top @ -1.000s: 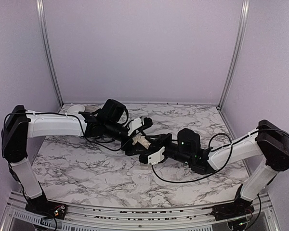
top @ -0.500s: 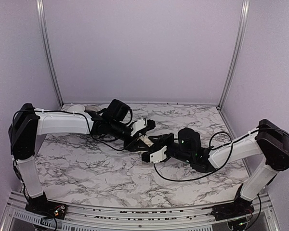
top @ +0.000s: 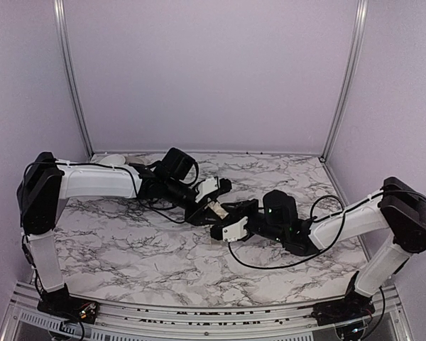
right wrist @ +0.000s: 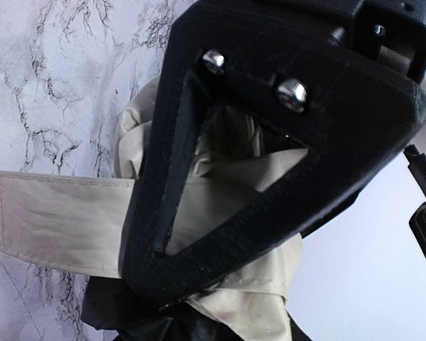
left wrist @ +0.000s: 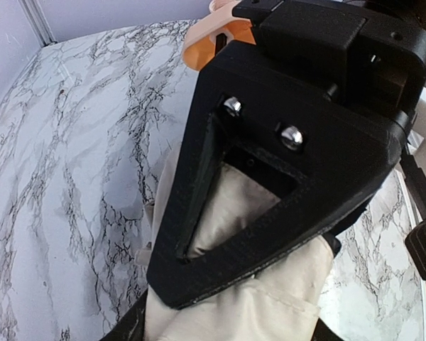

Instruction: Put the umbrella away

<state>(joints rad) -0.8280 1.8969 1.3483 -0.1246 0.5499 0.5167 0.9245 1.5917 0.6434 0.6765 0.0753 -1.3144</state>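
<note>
**At mid-table: both grippers on the bundled umbrella, strap loose**

Between the two wrists, just left of centre, your left gripper point(top: 207, 200) is partly open on the umbrella point(top: 214, 208). Its wrist view shows cream canopy bulging through the window of the one finger in sight; the opposite finger is hidden. Your right gripper point(top: 233, 217), reaching in from the right, is pinching the bundle. Cream folds fill its finger window and the black underside spills out below.

The umbrella sits low over the marble table point(top: 128, 241), between the two grippers, collapsed but not tight. The closure strap point(right wrist: 50, 213) runs out flat over the marble, unfastened.

Judgement: the step in hand looks like gathering the canopy so the strap can go round.

Notes for doing it well:
- Make one gripper the anchor and move only the other. If both pull, the fabric slides off the ribs.
- Grip the bundle, ribs included, not a loose fold alone.
- Leave the strap clear of both grippers so it is not trapped.
- Turn slowly, and watch that the black underside tucks in rather than ballooning out.
</note>
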